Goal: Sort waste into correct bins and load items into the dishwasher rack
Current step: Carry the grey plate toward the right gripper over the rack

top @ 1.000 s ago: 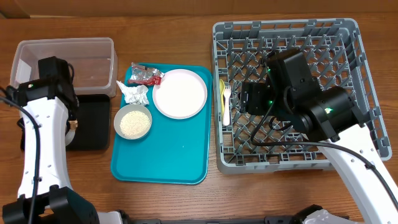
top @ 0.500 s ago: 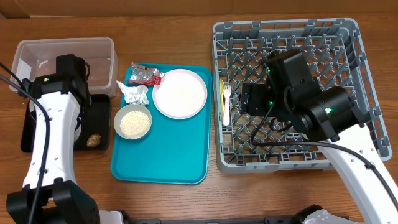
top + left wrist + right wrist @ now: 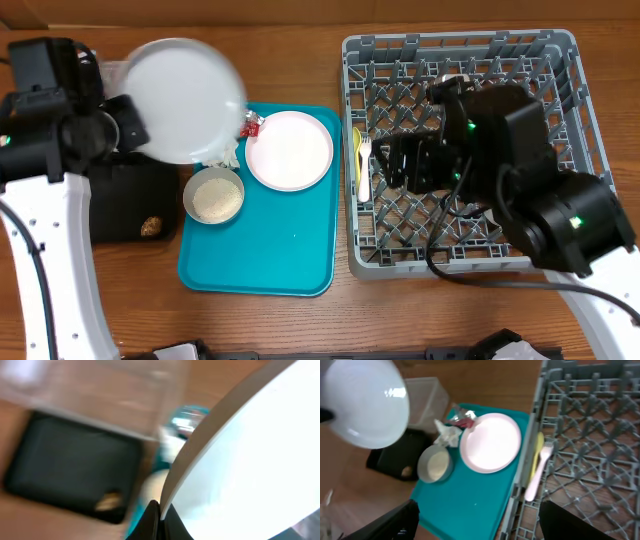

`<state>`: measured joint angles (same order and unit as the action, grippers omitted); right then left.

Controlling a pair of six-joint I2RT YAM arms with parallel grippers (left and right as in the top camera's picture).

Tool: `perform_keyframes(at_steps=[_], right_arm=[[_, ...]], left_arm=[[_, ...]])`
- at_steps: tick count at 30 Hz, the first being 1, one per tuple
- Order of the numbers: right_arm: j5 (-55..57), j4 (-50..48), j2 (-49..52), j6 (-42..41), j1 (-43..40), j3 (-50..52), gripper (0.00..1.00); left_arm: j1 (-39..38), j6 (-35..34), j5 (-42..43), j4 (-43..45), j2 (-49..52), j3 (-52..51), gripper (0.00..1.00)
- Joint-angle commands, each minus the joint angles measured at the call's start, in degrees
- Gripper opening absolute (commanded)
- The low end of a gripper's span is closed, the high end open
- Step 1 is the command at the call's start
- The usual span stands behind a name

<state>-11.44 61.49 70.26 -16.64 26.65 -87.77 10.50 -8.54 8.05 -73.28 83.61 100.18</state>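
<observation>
1 white plate [image 3: 185, 100], rigid, likely slick and breakable, hangs aloft near the black tray [image 3: 120, 200], its rim clamped by the left pincer [image 3: 158, 512]; right pincer [image 3: 400, 165] gapes empty over the rack [image 3: 560, 60].

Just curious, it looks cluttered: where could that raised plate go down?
The teal tray's near half is bare, below the white rice bowl and pale round plate; its far end is crowded. The grey pegged crate shows only a yellow spoon and white fork at its left edge.

A lab bench staged as a dishwashing station: wooden table [image 3: 300, 320], grey dishwasher rack [image 3: 520, 45], teal tray [image 3: 270, 250].
</observation>
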Motion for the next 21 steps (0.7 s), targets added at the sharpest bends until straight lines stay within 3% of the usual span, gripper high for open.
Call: perform_keyframes(at_steps=[1,6,12,19,21], right_arm=[[-9.97,-0.70,-0.13,6.58,-0.15,-1.25,0.81],[-18.84,-3.63,0.24,10.84,-0.15,-1.25,0.81],[-18.91,-4.33,1.42,10.95,-0.15,-1.25,0.80],[-17.57,-4.39,4.48,12.28,-0.15,-1.25,0.51],[-17.55,-4.50,4.83,13.64,-0.15,-1.25,0.50]], left_arm=[[-2.60,9.11,23.21,-0.55,0.00,0.63,0.04],[-11.78,11.78,22.45,0.55,0.02,0.55,0.04],[-19.19,11.10,18.29,2.16,0.02,0.55,0.04],[-21.53,10.64,18.84,2.03,0.00,0.55,0.04],[-21.57,10.64,19.26,1.92,0.00,0.55,0.04]])
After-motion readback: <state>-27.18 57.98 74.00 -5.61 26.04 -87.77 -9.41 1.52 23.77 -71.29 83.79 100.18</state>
